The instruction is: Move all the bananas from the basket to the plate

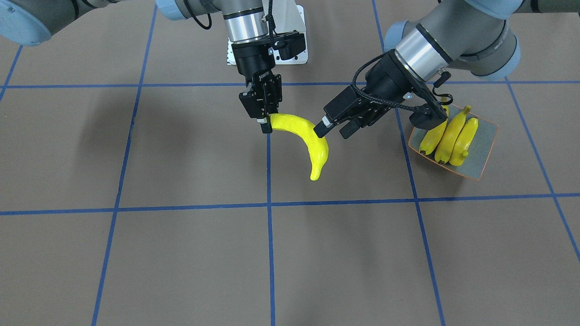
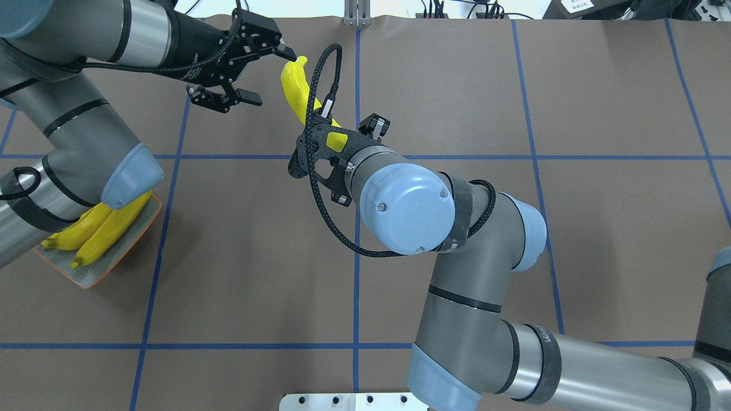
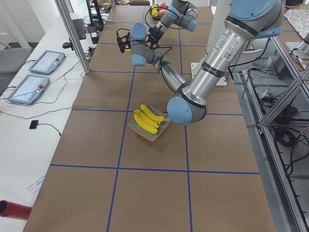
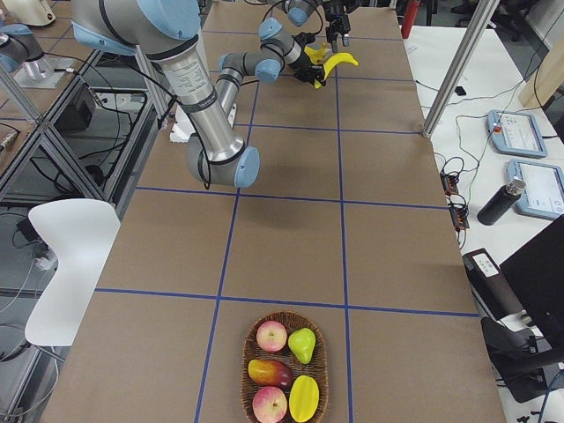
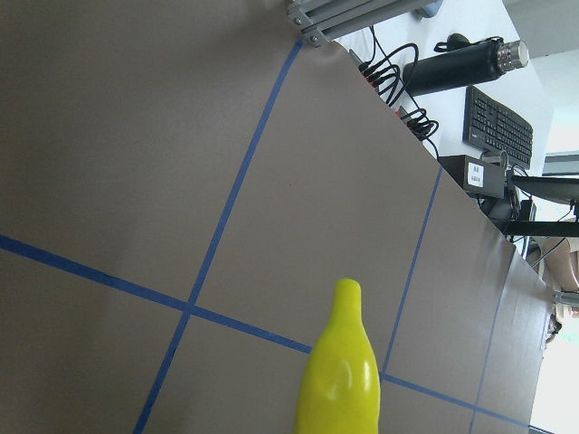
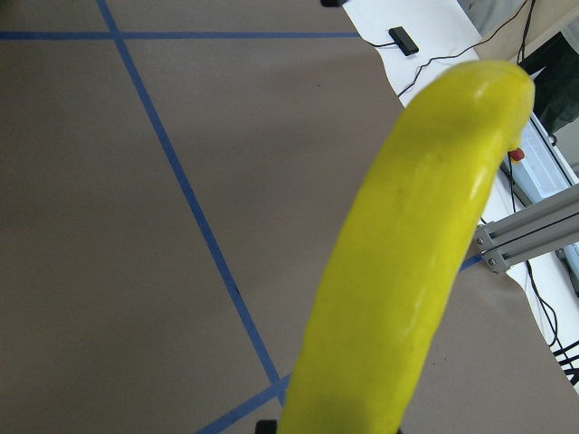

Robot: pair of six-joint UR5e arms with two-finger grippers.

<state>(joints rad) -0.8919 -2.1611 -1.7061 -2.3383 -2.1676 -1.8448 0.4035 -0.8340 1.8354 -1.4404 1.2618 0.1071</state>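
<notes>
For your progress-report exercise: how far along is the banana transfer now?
Done: three bananas lie on the plate. In hand: the right gripper holds the fourth banana mid-air; the left gripper is open beside it. Left: plating it; the basket shows no bananas.

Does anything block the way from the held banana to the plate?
Nothing on the table does. Only the open left gripper hangs between the banana, held by the right gripper, and the plate, which already carries three bananas.

right gripper (image 1: 266, 127) — clamped on banana (image 1: 311, 138) | left gripper (image 1: 332, 132) — jaws apart
</notes>
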